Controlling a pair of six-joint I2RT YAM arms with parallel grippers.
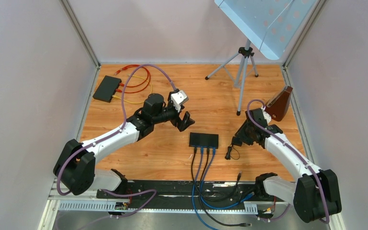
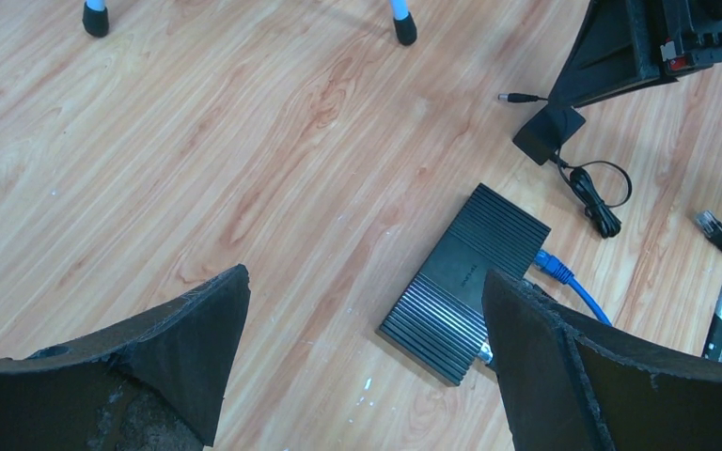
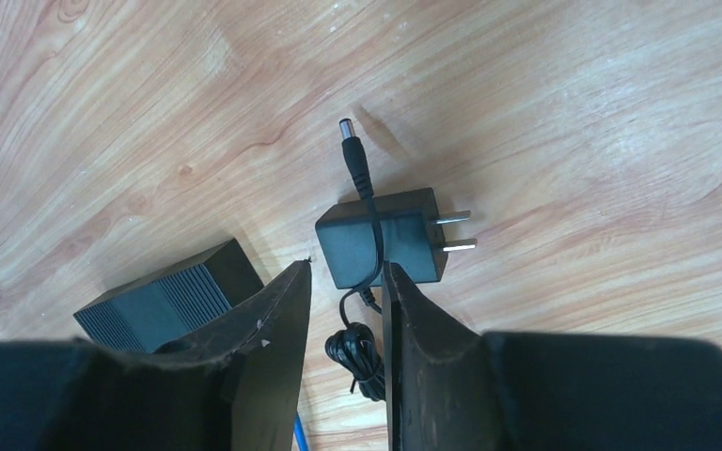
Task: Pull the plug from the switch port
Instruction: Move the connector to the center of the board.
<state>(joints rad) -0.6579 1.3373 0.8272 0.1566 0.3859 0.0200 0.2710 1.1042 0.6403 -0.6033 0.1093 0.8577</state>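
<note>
Two pincers: left pincer (image 2: pixel 365 291) spread fully wide, empty, above the desk (image 2: pixel 197 141) near the switch (image 2: pixel 475 268); right pincer (image 3: pixel 348 271) narrowed to a slim gap astride the adapter (image 3: pixel 404 240) cord (image 3: pixel 357 348), clamping nothing visible. Barrel plug (image 3: pixel 355 155) out of the switch, loose on the desk just beside the adapter.

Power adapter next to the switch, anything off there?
Yes. The power adapter lies loose on the table right of the switch, prongs bare, its barrel plug free on the wood and not in any port. Its cord is bundled beside it. No damage visible.
</note>
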